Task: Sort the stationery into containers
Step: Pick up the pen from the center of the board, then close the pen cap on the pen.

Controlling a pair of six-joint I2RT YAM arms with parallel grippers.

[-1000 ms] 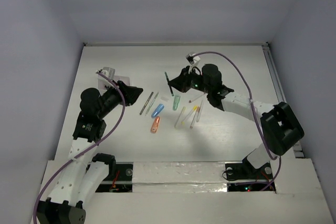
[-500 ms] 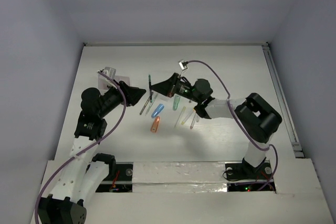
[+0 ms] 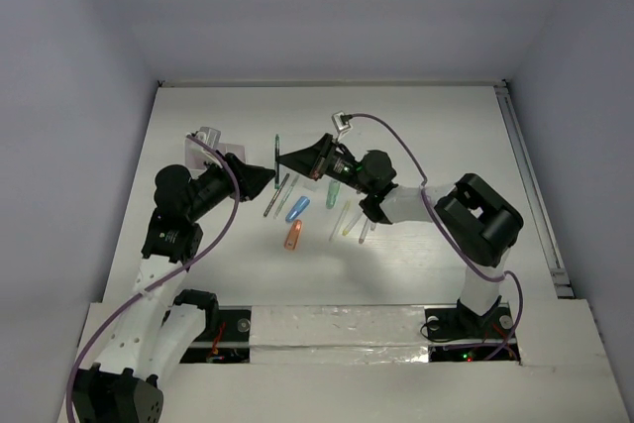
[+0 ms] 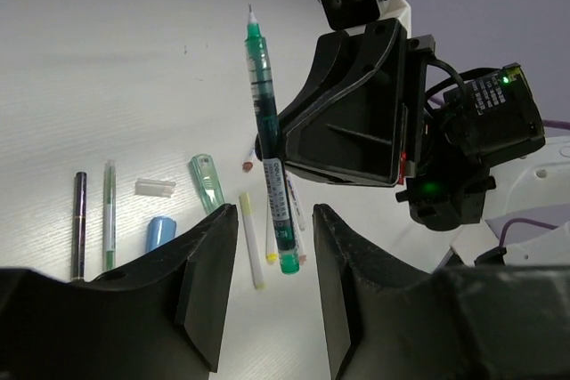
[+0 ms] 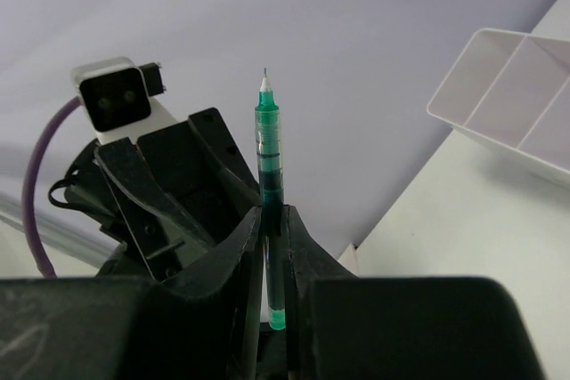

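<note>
My right gripper (image 3: 287,158) (image 5: 272,217) is shut on a green pen (image 3: 277,150) (image 5: 268,157) and holds it upright above the table. The pen also shows in the left wrist view (image 4: 267,144), with its lower end just ahead of the gap between my open left jaws. My left gripper (image 3: 265,176) (image 4: 274,242) is open and empty, facing the right gripper (image 4: 356,117) at close range. The white compartment tray (image 5: 521,95) (image 3: 232,153) lies behind the left gripper, mostly hidden in the top view. Loose pens and markers lie on the table below.
On the table lie two thin grey pens (image 3: 278,195), a blue marker (image 3: 297,208) (image 4: 160,231), an orange marker (image 3: 293,235), a light green marker (image 3: 333,191) (image 4: 207,182), a white cap (image 4: 155,188) and yellow-white pens (image 3: 355,218) (image 4: 251,239).
My right gripper has carried the green pen to the left, from above the pile to just in front of the left gripper. The left arm has barely moved.
</note>
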